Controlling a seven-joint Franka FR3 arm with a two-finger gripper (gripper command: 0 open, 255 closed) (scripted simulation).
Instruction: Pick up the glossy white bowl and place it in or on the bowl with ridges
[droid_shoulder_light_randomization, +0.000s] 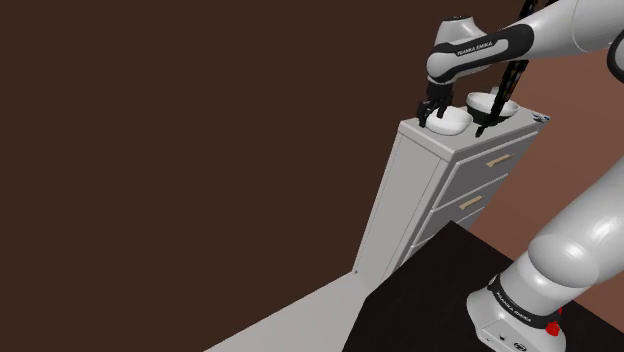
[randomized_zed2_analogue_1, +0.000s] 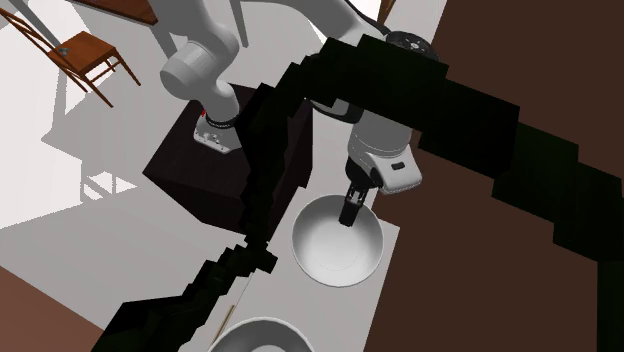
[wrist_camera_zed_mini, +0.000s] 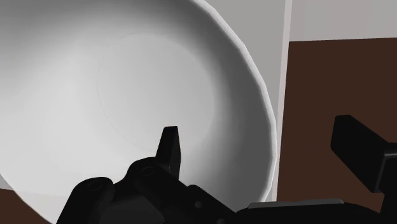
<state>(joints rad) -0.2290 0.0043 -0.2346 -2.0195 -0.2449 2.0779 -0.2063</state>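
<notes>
Upper right of the shoulder view, atop the white dresser (droid_shoulder_light_randomization: 400, 190), your gripper (droid_shoulder_light_randomization: 432, 112) sits at the glossy white bowl (droid_shoulder_light_randomization: 452, 122). Its fingers (wrist_camera_zed_mini: 170, 143) stand apart — one inside the rim, one outside, clamping nothing. You're at the grasp step. Next, likely: close on the rim, lift clear, carry it to the second bowl (droid_shoulder_light_randomization: 478, 100) just beside — keep it level.

White "FRANKA EMIKA" on arm's dark upper band (droid_shoulder_light_randomization: 472, 47), base band (droid_shoulder_light_randomization: 517, 309) lettering the same

White bowl (randomized_zed2_analogue_1: 330, 255), black claw (randomized_zed2_analogue_1: 351, 217), pale grey dresser (droid_shoulder_light_randomization: 440, 195)
</notes>
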